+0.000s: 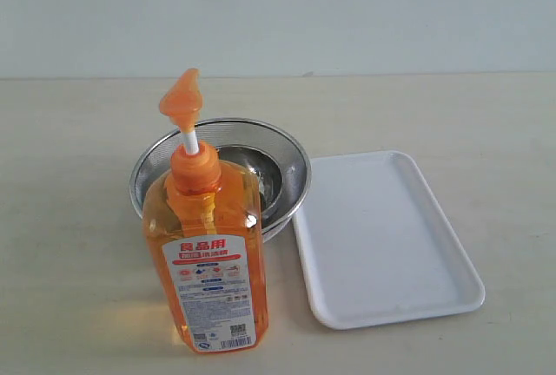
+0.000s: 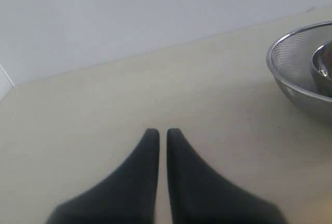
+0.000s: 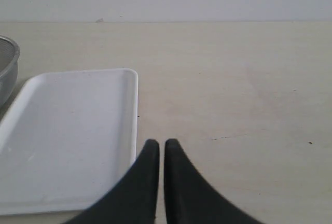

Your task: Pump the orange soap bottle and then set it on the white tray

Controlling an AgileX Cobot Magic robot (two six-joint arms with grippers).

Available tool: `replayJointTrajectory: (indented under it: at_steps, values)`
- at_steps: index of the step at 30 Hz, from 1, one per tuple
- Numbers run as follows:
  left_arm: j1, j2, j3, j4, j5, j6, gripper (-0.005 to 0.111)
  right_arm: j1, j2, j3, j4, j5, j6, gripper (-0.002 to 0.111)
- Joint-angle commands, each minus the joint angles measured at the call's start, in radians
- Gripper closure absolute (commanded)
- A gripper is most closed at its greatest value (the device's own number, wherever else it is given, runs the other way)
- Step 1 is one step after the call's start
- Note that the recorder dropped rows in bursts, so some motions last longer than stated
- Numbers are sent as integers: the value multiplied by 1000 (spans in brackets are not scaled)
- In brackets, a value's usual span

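Observation:
The orange soap bottle [image 1: 208, 245] stands upright near the front of the table, pump head raised on its white stem, label facing the exterior camera. To its right lies the white tray [image 1: 382, 236], bare. Neither arm appears in the exterior view. In the left wrist view my left gripper [image 2: 162, 133] is shut with nothing between its dark fingers, over bare tabletop. In the right wrist view my right gripper [image 3: 157, 143] is shut and holds nothing, beside a long edge of the white tray [image 3: 67, 130]. Both wrist views leave the bottle out of frame.
A round steel mesh bowl [image 1: 287, 154] with a smaller steel bowl inside sits right behind the bottle, touching the tray's left edge; its rim [image 2: 290, 58] shows in the left wrist view and a sliver [image 3: 6, 68] in the right. A pale wall runs behind the table.

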Motion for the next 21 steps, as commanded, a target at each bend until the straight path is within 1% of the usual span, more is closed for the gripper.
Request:
replayJointTrajectory:
  at_steps: [1, 7, 21]
  values:
    - [3, -3, 4, -1, -5, -6, 102, -3, -7, 0, 0, -14, 0, 107]
    - [3, -3, -3, -60, -15, -30, 102, -3, -7, 0, 0, -12, 0, 107]
    - [3, -3, -251, -63, -4, -316, 102, -3, -7, 0, 0, -12, 0, 107]
